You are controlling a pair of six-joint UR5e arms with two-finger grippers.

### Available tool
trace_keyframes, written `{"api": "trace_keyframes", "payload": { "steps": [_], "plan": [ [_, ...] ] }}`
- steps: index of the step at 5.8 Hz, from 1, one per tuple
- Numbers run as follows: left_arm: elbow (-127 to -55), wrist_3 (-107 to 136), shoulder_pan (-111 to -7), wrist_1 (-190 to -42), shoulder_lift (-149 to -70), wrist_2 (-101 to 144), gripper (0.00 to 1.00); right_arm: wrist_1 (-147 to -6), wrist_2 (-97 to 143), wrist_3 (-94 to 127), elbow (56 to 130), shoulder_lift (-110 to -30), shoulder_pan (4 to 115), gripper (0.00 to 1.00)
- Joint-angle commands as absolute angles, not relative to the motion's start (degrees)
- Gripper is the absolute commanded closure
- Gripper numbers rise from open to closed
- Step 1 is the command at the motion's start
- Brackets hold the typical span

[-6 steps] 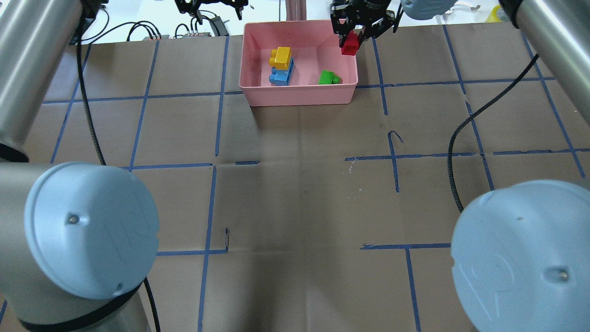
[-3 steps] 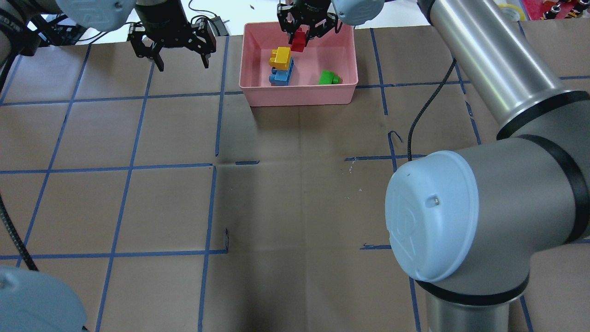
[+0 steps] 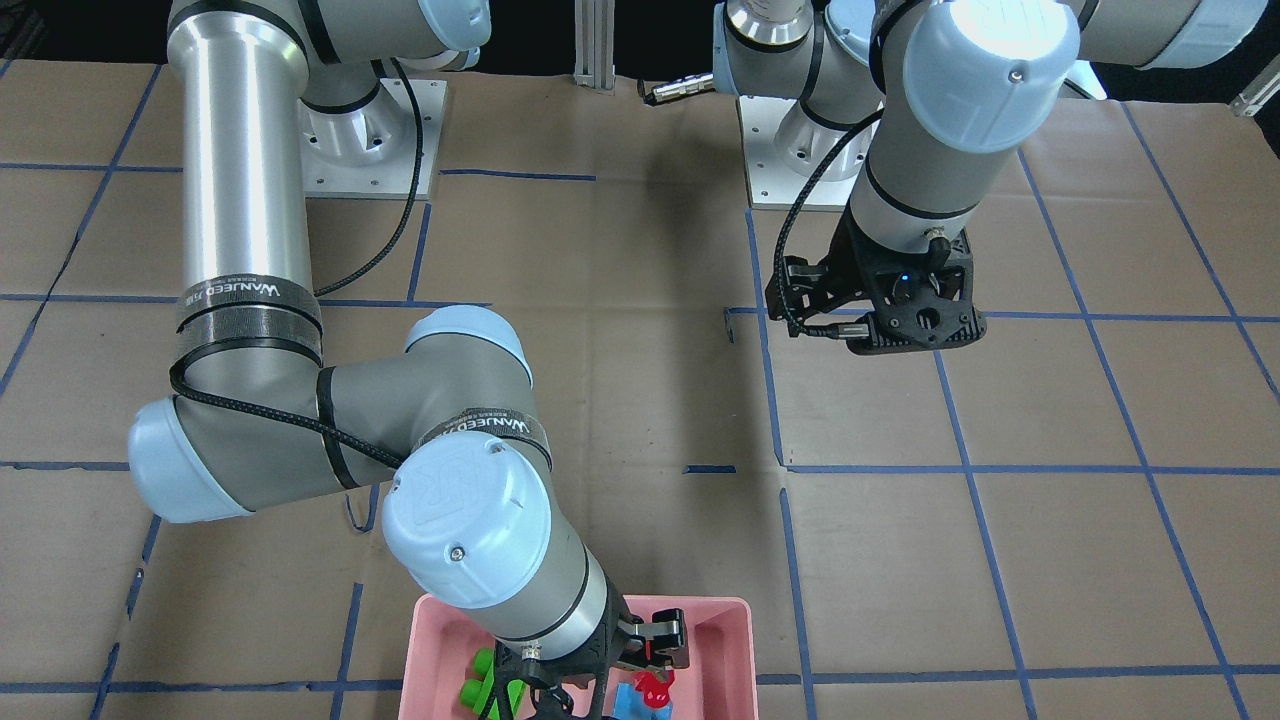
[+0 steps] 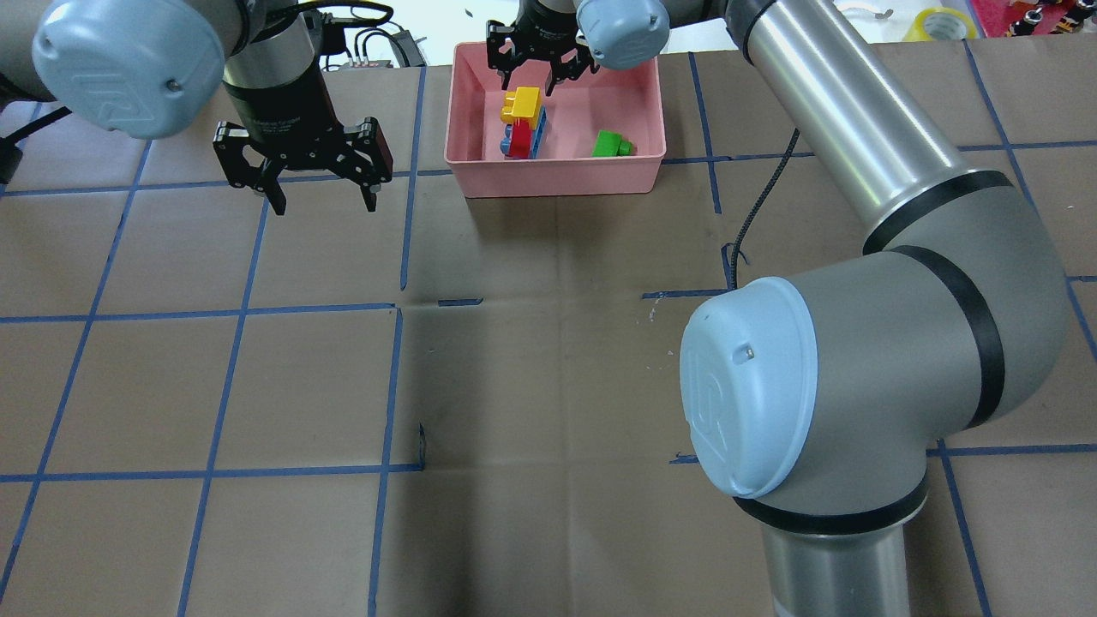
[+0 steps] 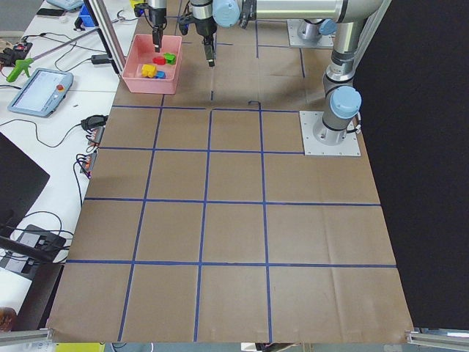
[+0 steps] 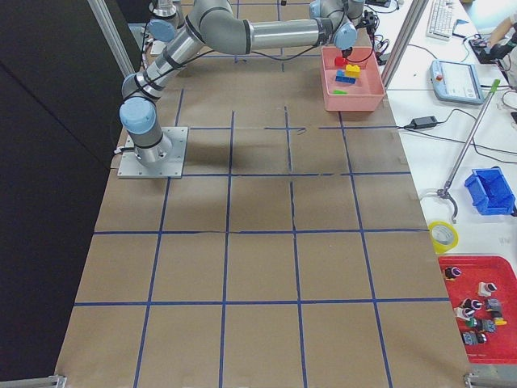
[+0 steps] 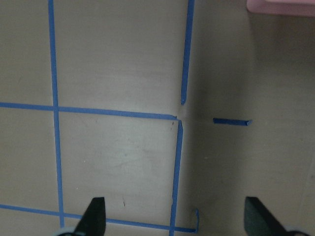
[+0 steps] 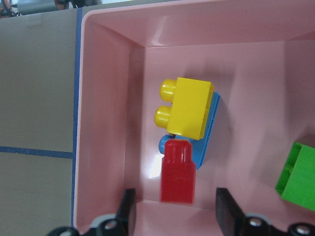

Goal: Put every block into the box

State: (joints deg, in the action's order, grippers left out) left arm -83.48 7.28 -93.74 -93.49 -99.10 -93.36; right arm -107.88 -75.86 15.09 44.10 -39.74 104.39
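four of four are inside the box (image 8: 106,98): red block (image 8: 178,169) against blue block (image 8: 207,142), yellow block (image 8: 189,108) resting on it, green block (image 8: 298,172) apart. judged light, rigid, slick; grip flat sides, not studs. right gripper (image 8: 176,212) hovers above, fingers wide, empty; left gripper (image 4: 324,202) likewise, over the table (image 4: 548,386).

Right arm (image 3: 240,150) and left arm (image 3: 905,190) show silver-grey tubular links and pale blue round joint caps (image 4: 747,386), each with one small screw. A black braided cable (image 3: 290,426) runs under black straps (image 3: 248,290) lettered WANJEED. Left gripper (image 4: 326,208) and right gripper (image 8: 176,211) are black.
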Motion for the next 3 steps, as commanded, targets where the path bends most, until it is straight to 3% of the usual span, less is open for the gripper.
{"api": "trace_keyframes", "payload": {
  "steps": [1,3],
  "plan": [
    [-84.3,4.6,-93.6,-92.2,-95.7,-90.2,0.07,-107.3,-76.4,14.6,44.0,-40.7,104.3,0.00],
    [-85.1,2.3,-92.9,-89.8,-93.8,-90.7,0.08,-98.7,-77.4,4.7,45.3,-45.1,101.5,0.00]
  ]
}}
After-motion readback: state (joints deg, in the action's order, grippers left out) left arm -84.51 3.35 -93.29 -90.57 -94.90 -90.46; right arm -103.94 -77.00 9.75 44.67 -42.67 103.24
